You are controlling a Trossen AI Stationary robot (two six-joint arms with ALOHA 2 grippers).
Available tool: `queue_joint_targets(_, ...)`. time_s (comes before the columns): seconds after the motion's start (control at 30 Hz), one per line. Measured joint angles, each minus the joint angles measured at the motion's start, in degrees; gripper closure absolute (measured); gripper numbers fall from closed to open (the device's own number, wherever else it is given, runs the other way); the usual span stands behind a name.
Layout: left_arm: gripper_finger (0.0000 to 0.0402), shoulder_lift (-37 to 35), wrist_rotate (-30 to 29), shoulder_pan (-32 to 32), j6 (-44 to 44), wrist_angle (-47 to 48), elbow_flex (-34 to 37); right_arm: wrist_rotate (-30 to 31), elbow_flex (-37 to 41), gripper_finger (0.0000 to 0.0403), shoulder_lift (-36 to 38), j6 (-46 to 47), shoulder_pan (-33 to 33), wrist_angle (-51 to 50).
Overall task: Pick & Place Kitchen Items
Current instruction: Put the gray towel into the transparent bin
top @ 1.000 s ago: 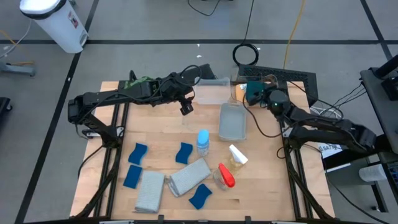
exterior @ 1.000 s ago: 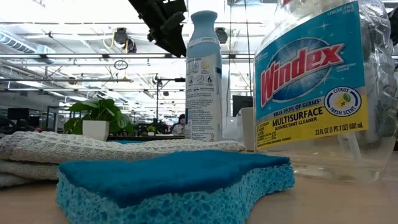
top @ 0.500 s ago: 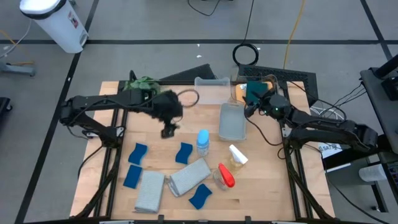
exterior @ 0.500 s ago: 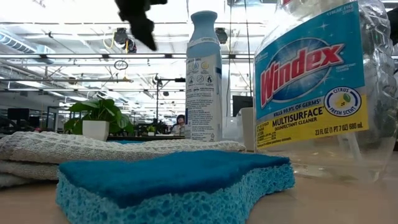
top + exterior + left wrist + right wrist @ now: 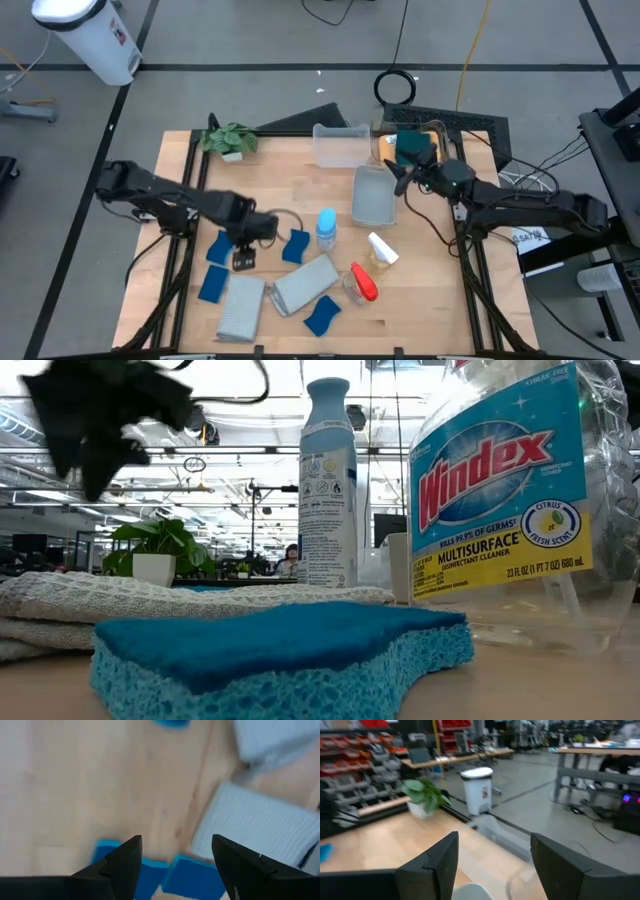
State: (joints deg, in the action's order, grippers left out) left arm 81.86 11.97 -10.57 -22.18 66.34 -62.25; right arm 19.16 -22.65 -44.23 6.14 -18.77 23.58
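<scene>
So far nothing shows inside the clear rectangular plastic bin (image 5: 374, 195); the open, empty left gripper (image 5: 243, 262) hovers over a wavy blue sponge (image 5: 222, 247), while the empty right gripper (image 5: 401, 180), jaws apart, waits beside that bin.

Blue sponges (image 5: 222, 247), grey cloths (image 5: 241, 307), three bottles (image 5: 326, 229) lie scattered

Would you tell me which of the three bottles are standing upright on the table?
The blue-topped bottle, near the table's middle beside the grey bin. The white-topped and red-topped bottles both stand upright too.
</scene>
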Motion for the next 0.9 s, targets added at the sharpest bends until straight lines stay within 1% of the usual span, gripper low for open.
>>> queue_joint_targets(0.1,0.0158,-0.26,5.8,-2.12,-0.96,-6.3,6.24,0.0,0.0,0.019,-0.02,-1.4,2.41,2.19)
queue_joint_targets(0.27,0.0158,-0.28,11.42,-3.51,-0.91,-15.45,14.66,-0.01,0.0,0.019,-0.02,-4.97,5.83,5.55)
queue_joint_targets(0.4,0.0158,-0.23,16.61,-4.34,-1.44,-23.99,20.94,0.07,0.0,0.0191,-0.02,-6.98,7.29,7.51)
queue_joint_targets(0.53,0.0158,-0.23,20.84,-4.75,-4.03,-29.93,25.17,0.09,0.0,0.0191,-0.02,-8.54,7.66,8.49)
queue_joint_targets(0.63,0.0158,-0.23,23.43,-5.83,-4.13,-34.26,27.44,0.13,0.0,0.0191,-0.02,-8.82,7.62,8.41)
queue_joint_targets(0.7,0.0158,-0.22,25.2,-6.36,-4.91,-38.9,29.0,0.15,0.0,0.0191,-0.02,-9.03,7.53,8.41)
queue_joint_targets(0.8,0.0158,0.16,25.33,-7.14,-6.83,-45.23,30.92,0.17,0.0,0.0191,-0.02,-9.9,7.53,8.38)
queue_joint_targets(0.9,0.0158,0.03,22.81,-8.62,-6.85,-46.01,31.42,0.18,0.0,0.0191,-0.04,-10.06,7.53,8.35)
